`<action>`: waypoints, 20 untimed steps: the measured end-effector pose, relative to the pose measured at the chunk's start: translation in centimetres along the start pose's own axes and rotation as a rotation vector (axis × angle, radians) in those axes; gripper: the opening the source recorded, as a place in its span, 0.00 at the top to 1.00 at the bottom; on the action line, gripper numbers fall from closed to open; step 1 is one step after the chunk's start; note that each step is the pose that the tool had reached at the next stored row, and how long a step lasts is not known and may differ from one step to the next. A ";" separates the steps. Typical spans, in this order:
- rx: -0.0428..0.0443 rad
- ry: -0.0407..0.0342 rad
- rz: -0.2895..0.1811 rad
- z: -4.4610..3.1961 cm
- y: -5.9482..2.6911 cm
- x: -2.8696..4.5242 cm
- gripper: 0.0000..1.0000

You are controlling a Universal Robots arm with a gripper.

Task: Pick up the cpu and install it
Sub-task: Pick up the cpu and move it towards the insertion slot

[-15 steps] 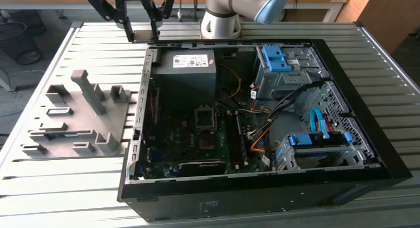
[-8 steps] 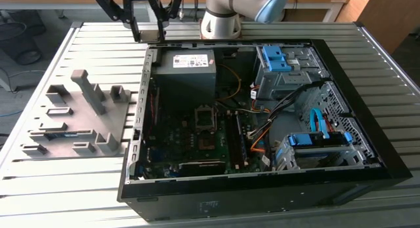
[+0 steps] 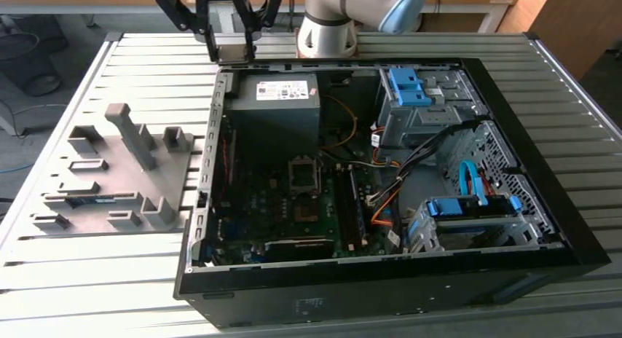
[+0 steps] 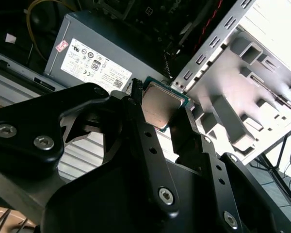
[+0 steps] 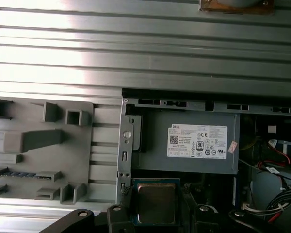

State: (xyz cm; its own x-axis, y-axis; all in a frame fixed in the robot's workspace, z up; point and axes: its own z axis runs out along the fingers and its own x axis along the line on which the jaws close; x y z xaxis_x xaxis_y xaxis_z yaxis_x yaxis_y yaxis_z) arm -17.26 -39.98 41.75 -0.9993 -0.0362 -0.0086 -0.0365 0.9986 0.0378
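The gripper (image 3: 231, 52) holds the cpu (image 4: 160, 104). Its two black fingers (image 4: 136, 128) press on two sides of the small square chip, so the gripper is closed narrow around it. The shiny metal top of the cpu shows in both wrist views, with a thin green edge around it. The chip is up in the air and touches nothing but the fingers.

Just under the gripper is the far edge of an open black computer case (image 3: 389, 280). The nearest thing inside the case is a big grey box (image 5: 194, 143) with a white label on it. It sits right below the gripper and the cpu.

Past the grey box, deeper in the case and well apart from the gripper, is the green board with a square socket (image 3: 303, 176). The socket frame looks open. Wires run beside it, and blue drive holders (image 3: 408, 87) sit on the side of the case away from the gripper.

Beside the case, on the exterior view's left, a grey tray (image 3: 180, 170) with slots and posts lies on the tabletop (image 3: 97, 280). A long thin memory stick (image 5: 19, 173) with a blue edge sits in one slot of the tray, far from the gripper. The tabletop is made of long silver ridges.
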 end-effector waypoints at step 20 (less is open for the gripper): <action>0.0000 0.0001 0.000 0.03 -0.12 -3.21 0.53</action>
State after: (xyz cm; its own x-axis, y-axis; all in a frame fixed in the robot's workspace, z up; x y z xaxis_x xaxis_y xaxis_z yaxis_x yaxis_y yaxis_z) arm -14.04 -39.98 41.75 -0.9993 -0.0363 -0.0085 -0.0366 0.9986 0.0378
